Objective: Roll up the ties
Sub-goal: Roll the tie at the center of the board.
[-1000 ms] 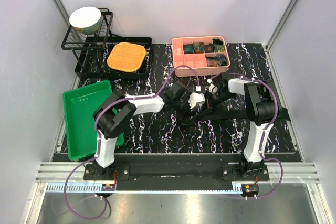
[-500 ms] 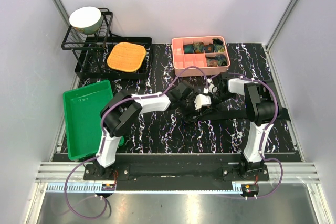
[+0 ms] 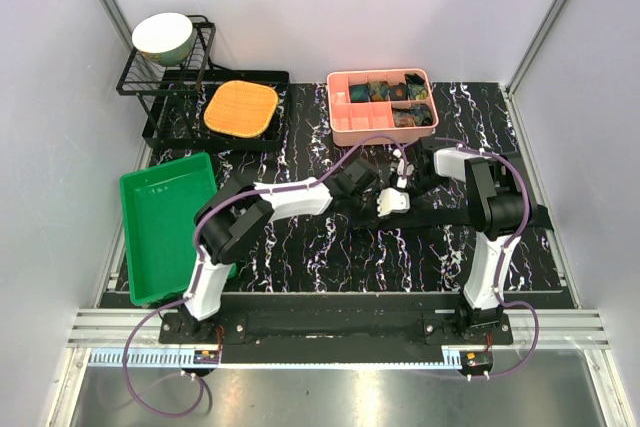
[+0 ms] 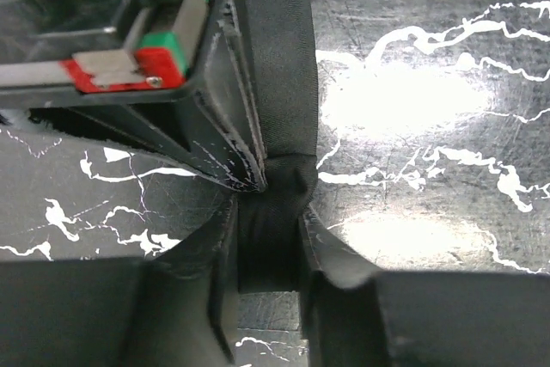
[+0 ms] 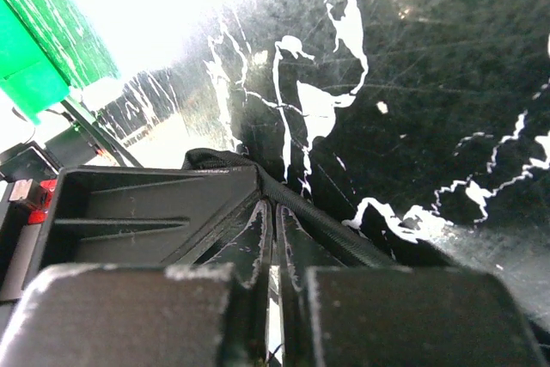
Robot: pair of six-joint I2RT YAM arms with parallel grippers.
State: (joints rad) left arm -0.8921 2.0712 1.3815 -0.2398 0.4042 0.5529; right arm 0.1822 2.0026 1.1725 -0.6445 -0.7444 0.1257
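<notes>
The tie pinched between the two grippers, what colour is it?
Plain black; no pattern visible on this stretch of the tie. It shows best in the left wrist view.

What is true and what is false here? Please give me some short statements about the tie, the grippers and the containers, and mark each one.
1. The left gripper is shut on the black tie. True.
2. The bowl stands in the green tray. False: it sits on the black rack at the back left.
3. The pink box holds rolled ties. True.
4. The orange pad lies in the pink box. False: it lies on a black tray.
5. The right gripper hangs open over the pink box. False: it is closed on the black tie, beside the left gripper.
</notes>
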